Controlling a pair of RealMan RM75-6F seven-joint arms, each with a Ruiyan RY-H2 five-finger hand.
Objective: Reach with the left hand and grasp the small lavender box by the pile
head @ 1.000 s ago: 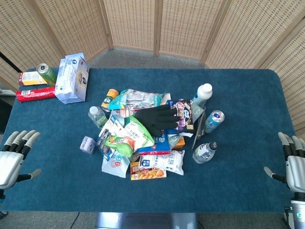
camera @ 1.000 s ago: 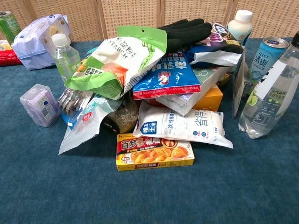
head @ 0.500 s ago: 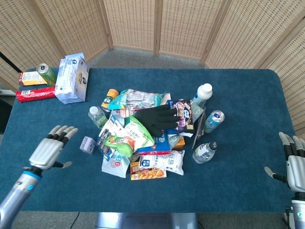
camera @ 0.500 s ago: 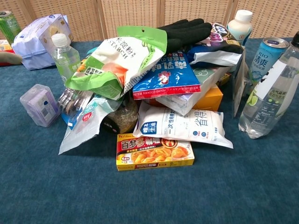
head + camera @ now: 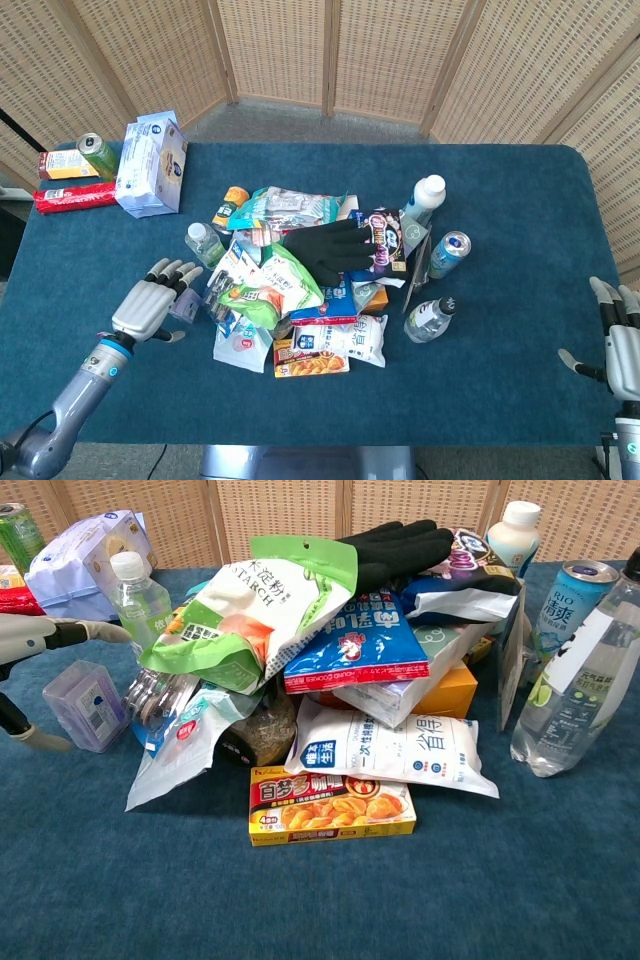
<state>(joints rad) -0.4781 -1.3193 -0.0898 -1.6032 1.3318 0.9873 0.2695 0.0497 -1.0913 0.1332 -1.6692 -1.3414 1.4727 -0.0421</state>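
The small lavender box (image 5: 85,705) stands on the blue cloth at the left edge of the pile (image 5: 300,270). My left hand (image 5: 150,305) is right beside it with its fingers spread. In the chest view a finger (image 5: 60,633) reaches over the box and the thumb (image 5: 35,740) lies low in front of it, neither closed on it. From the head view the box (image 5: 189,304) shows only partly past the hand. My right hand (image 5: 620,350) hangs off the table's right edge, fingers apart and holding nothing.
A small water bottle (image 5: 135,595) and a green snack bag (image 5: 250,600) crowd the box's right side. A tissue pack (image 5: 150,165), a can (image 5: 97,155) and red packets (image 5: 70,195) sit at the far left. Bare cloth lies left of and in front of the box.
My left hand has moved right and forward across the cloth to the lavender box, and its fingers now straddle it. The right hand has barely shifted.
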